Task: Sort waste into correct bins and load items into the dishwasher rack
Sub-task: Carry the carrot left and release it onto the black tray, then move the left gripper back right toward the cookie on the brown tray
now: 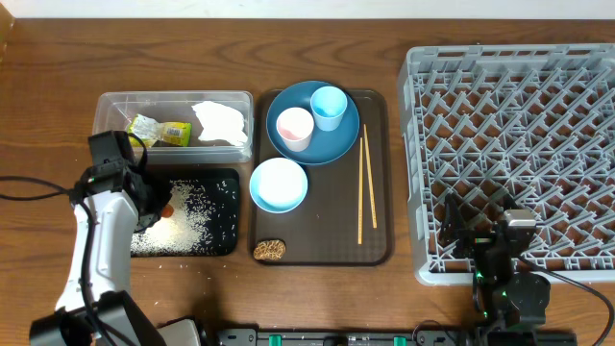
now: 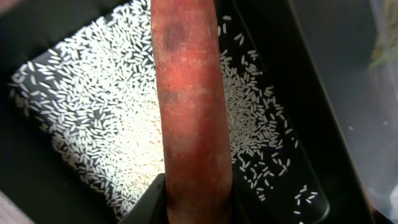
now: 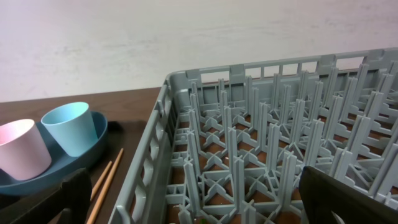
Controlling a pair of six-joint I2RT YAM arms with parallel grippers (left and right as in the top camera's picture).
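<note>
At left rear, tub [image 1: 115,104], holding wrapper [image 1: 161,131] left of napkin [image 1: 219,123]. Just in front of it, tray [image 1: 237,216], with rice [image 1: 192,226] spread inside and carrot [image 2: 189,112] above the rice, over the left part. In the middle, serving tray [image 1: 377,207], bearing plate [image 1: 332,146] at the rear with left cup [image 1: 294,128] and right cup [image 1: 329,106] side by side on it. Bowl [image 1: 279,185] just in front of plate. Biscuit [image 1: 270,250] at front left corner. Chopsticks [image 1: 365,187] lengthwise along the right side. At far right, apart, rack [image 1: 519,144].
</note>
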